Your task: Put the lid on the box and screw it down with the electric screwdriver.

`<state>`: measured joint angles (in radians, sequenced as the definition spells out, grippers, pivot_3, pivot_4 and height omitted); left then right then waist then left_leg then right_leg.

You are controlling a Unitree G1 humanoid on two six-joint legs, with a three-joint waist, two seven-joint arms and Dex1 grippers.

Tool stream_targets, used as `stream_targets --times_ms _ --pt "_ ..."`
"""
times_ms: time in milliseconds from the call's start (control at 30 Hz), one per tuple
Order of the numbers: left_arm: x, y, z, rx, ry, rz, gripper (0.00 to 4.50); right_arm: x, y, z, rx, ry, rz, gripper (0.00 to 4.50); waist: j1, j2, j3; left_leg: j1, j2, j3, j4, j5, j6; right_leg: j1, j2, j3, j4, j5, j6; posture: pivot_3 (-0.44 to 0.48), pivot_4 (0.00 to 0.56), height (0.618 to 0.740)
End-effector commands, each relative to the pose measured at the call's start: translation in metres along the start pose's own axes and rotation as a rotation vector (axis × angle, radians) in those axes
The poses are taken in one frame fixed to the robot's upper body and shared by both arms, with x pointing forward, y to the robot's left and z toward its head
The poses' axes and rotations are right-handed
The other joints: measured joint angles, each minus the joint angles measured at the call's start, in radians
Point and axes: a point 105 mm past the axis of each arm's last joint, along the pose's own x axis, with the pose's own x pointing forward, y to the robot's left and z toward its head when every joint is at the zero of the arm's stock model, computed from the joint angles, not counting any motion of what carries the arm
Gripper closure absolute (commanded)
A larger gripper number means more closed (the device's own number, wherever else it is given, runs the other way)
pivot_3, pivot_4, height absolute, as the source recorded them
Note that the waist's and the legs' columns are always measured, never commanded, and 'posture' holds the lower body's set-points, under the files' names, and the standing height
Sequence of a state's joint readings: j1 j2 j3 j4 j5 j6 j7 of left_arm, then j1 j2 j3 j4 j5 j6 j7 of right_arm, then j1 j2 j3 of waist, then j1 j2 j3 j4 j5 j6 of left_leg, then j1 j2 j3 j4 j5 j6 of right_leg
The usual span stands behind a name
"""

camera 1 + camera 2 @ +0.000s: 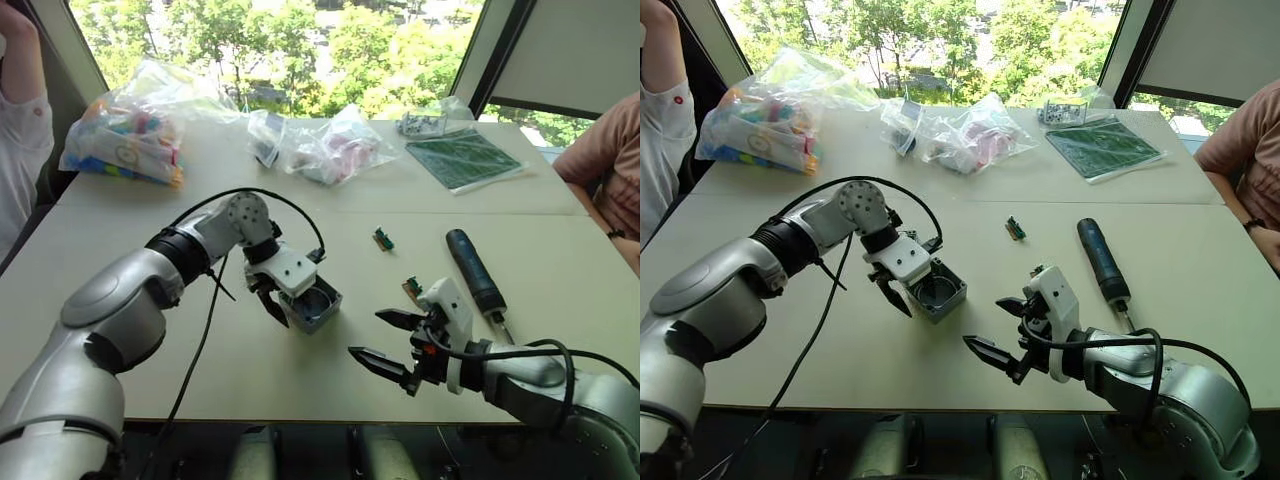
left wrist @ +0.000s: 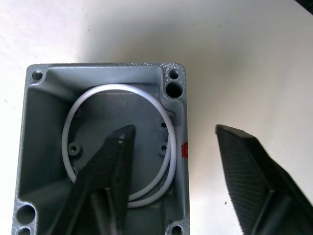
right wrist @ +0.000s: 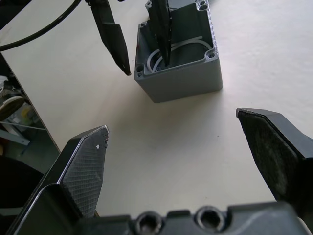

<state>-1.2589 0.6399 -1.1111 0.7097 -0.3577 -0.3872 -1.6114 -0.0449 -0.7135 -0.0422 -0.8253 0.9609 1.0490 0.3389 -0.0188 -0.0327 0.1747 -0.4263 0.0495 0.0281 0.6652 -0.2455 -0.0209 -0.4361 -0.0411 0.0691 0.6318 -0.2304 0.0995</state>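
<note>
The left arm reaches forward over the table, its wrist bent down so the left gripper (image 1: 283, 303) points at the surface, jaws apart. The right arm lies low across the front, pointing toward the robot's left. The right gripper (image 1: 388, 342) hangs just above the table with its two fingers spread wide.

Big beige table (image 1: 300, 370) w/ a seam running across its middle. Wide window (image 1: 300, 40) sitting behind its far edge, green trees showing thru, daylight pouring in over the tabletop. Dark window frame bar (image 1: 500, 50) slanting at right, pale blind (image 1: 580, 50) hanging beside it. Dark floor showing below near edge.
</note>
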Motion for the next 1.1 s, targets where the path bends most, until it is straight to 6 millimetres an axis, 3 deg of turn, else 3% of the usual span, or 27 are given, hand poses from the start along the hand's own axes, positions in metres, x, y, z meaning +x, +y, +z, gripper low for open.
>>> stream_targets --times_ms 33,133,233,333,433,533,767,1100 --pt "-0.074 0.013 0.031 -0.099 -0.090 0.246 1.41 -0.006 0.007 0.017 -0.051 0.002 0.128 0.00 -0.001 0.000 0.001 -0.001 0.000 0.000 0.000 0.000 0.000 0.000 0.000 0.000 0.000 0.000 0.000 0.000 0.150 0.740" --pt "-0.114 0.008 0.044 -0.278 -0.233 0.422 1.41 -0.011 0.005 0.042 -0.078 -0.043 0.212 0.00 -0.001 0.000 0.001 0.000 0.000 -0.001 0.000 0.000 0.000 0.000 0.000 -0.001 0.000 0.000 0.001 0.000 0.150 0.740" --pt "-0.148 0.000 0.012 -0.623 -0.159 0.752 1.41 -0.011 -0.002 0.071 -0.099 -0.120 0.261 0.00 -0.003 0.001 0.001 0.000 0.001 -0.001 0.000 0.000 0.000 0.000 0.000 -0.001 0.000 -0.001 0.001 0.000 0.150 0.740" --pt "-0.158 -0.001 -0.013 -0.974 -0.204 1.048 1.41 -0.004 -0.005 0.095 -0.114 -0.170 0.326 0.00 -0.005 0.002 0.000 0.003 0.001 -0.001 -0.001 0.000 0.001 0.002 0.000 -0.001 0.003 -0.001 0.003 0.000 0.150 0.740" --pt "-0.141 -0.014 -0.029 -1.283 -0.192 1.145 1.41 0.007 0.002 0.095 -0.156 -0.121 0.391 0.00 0.008 0.001 0.001 0.004 0.001 -0.003 0.000 0.000 0.001 0.002 0.000 -0.003 0.006 0.000 0.007 0.000 0.150 0.740" --pt "-0.124 -0.024 -0.033 -1.431 -0.203 1.189 1.41 0.014 0.007 0.093 -0.189 -0.095 0.435 0.00 0.006 0.001 0.001 0.000 0.000 -0.005 0.001 0.000 0.001 0.001 -0.001 -0.006 0.006 -0.001 0.009 0.000 0.150 0.740" --pt "-0.078 -0.031 -0.070 -1.735 -0.187 1.192 1.41 0.036 0.016 0.090 -0.226 -0.116 0.472 0.00 0.002 0.001 0.001 0.005 -0.001 -0.005 0.001 0.000 0.001 0.001 -0.001 -0.006 0.012 -0.001 0.009 0.000 0.150 0.740" --pt "-0.070 -0.018 -0.088 -1.889 -0.081 1.107 1.41 0.042 0.024 0.075 -0.157 -0.180 0.402 0.00 0.004 0.001 0.001 0.005 -0.003 -0.004 0.000 0.000 0.000 0.001 -0.003 -0.006 0.013 -0.001 0.008 0.000 0.150 0.740"
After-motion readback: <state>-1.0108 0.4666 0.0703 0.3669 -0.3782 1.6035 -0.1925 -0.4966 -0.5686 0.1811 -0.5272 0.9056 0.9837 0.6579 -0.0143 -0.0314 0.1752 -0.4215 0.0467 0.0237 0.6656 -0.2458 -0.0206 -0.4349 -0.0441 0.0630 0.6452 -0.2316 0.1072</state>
